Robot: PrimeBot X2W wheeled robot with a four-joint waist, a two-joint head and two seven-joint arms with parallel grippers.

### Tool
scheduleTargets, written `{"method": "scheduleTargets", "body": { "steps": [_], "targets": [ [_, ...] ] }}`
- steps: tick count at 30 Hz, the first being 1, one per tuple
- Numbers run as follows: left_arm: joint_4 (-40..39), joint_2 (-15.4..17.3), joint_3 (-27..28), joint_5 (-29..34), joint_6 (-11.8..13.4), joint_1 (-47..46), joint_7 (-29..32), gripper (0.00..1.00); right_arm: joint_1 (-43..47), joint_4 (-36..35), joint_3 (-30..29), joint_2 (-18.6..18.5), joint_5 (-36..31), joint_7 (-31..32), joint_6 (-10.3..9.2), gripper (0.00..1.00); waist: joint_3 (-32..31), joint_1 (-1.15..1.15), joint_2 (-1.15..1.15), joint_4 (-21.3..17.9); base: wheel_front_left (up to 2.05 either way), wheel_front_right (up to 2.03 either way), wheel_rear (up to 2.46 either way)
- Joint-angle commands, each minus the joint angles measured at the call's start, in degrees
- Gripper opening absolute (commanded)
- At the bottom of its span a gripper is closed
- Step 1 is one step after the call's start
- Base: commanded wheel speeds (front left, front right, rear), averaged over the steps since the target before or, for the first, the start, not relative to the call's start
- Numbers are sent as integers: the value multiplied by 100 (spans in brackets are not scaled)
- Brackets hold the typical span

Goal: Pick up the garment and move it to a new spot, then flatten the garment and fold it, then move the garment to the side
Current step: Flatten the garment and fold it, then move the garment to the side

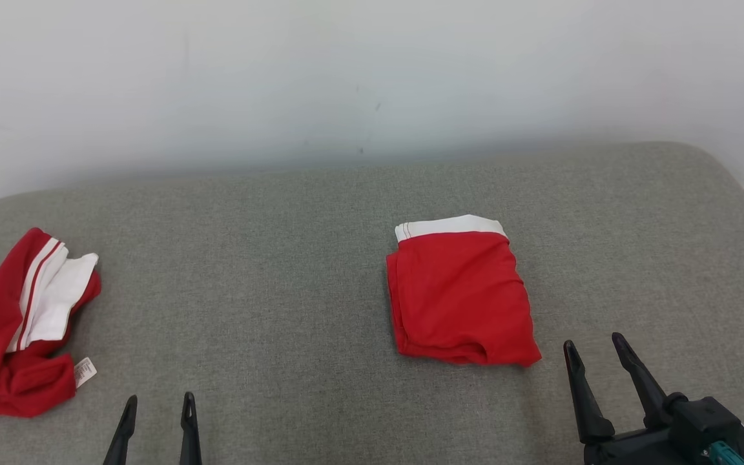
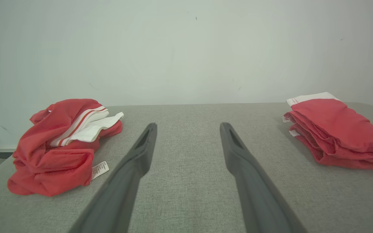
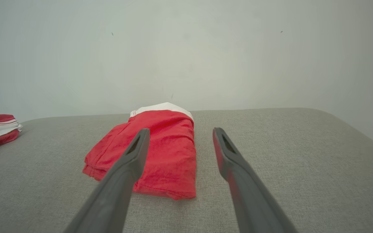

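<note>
A folded red garment [image 1: 459, 297] with a white waistband is laid flat on the grey upholstered surface [image 1: 268, 258], right of centre. The right tool [image 1: 593, 342] is held just beside its near right corner, fingers spread wide and nothing gripped. The left tool [image 1: 159, 400] is likewise spread wide and empty, near a crumpled red-and-white garment [image 1: 10, 336] heaped at the left edge, well apart from the folded one

The crumpled red-and-white cloth heap [image 1: 4, 336] runs off the head view's left edge; print on its small white tag [image 1: 85, 372] is illegibly small. The folded red garment with a white waistband [image 2: 335, 129] is cut by the left wrist view's right edge. The head view's bottom edge crops the 2 fingers of the left gripper [image 1: 159, 397].
</note>
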Motion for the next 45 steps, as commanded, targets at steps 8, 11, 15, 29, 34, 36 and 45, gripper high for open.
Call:
{"method": "scheduleTargets", "body": {
  "steps": [8, 11, 15, 29, 34, 36, 45],
  "targets": [
    [-144, 2, 20, 36, 63, 224, -18, 100, 126, 24, -212, 72, -90, -3, -14, 100, -63, 1, 0, 50, 0, 0, 0],
    [-168, 2, 19, 60, 44, 199, -18, 100, 163, 50, -274, 79, -107, -2, -14, 100, -54, 1, 0, 68, 0, 0, 0],
    [-184, 2, 23, 71, 38, 203, -18, 100, 171, 70, -303, 64, -96, -2, -14, 100, -44, 1, 0, 73, 0, 0, 0],
    [-190, 2, 2, 32, 46, 94, -18, 100, -105, 246, -249, 105, 37, -2, -14, 100, 91, 1, 0, 110, 0, 0, 0],
    [-184, 3, -206, 39, 80, -99, -18, 100, -682, 567, -99, -112, 111, 76, -14, 100, 329, 1, 0, 230, 0, 0, 0],
    [-171, 4, -247, 31, 83, -172, -18, 100, -1051, 758, 15, -174, 134, 139, -14, 100, 428, 1, 0, 264, 0, 0, 0],
    [-64, 2, -388, -20, 76, -494, -18, 100, -2573, 2272, 444, -450, 334, 594, -14, 100, 777, 1, 0, 484, 0, 0, 0]
  ]
}}
